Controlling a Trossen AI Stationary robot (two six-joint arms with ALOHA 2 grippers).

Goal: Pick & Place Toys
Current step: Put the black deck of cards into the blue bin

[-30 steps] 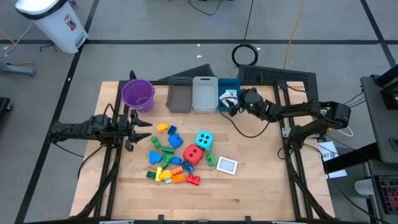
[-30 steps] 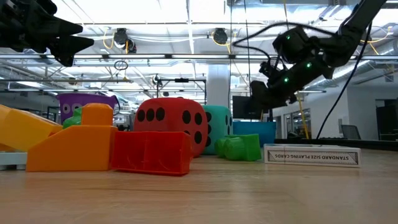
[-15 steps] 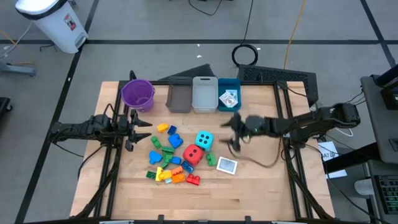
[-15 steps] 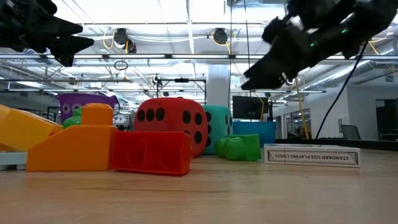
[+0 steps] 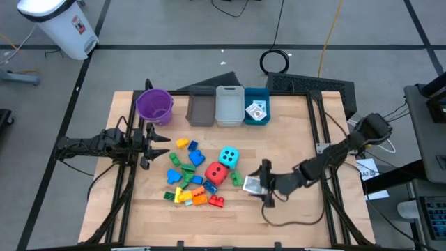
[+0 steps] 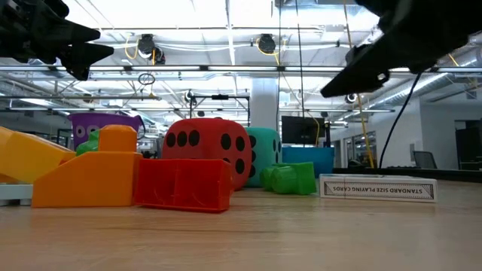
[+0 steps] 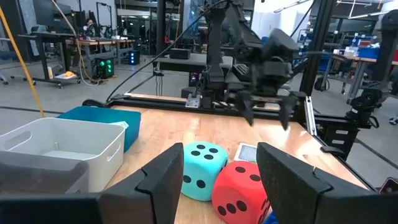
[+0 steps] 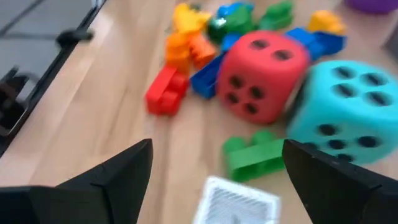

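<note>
white card box [image 8: 235, 200] cut off, partly under right tool [image 5: 265, 184]

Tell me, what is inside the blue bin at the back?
The blue bin holds a small white piece with a printed pattern, seen from above. Whatever lies under that piece is covered, so I cannot tell.

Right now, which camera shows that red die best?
The right wrist view: the red die fills the middle, unobstructed, two faces showing. The high view shows it small from above, the low view partly behind bricks, the left wrist view partly behind a finger.
</note>
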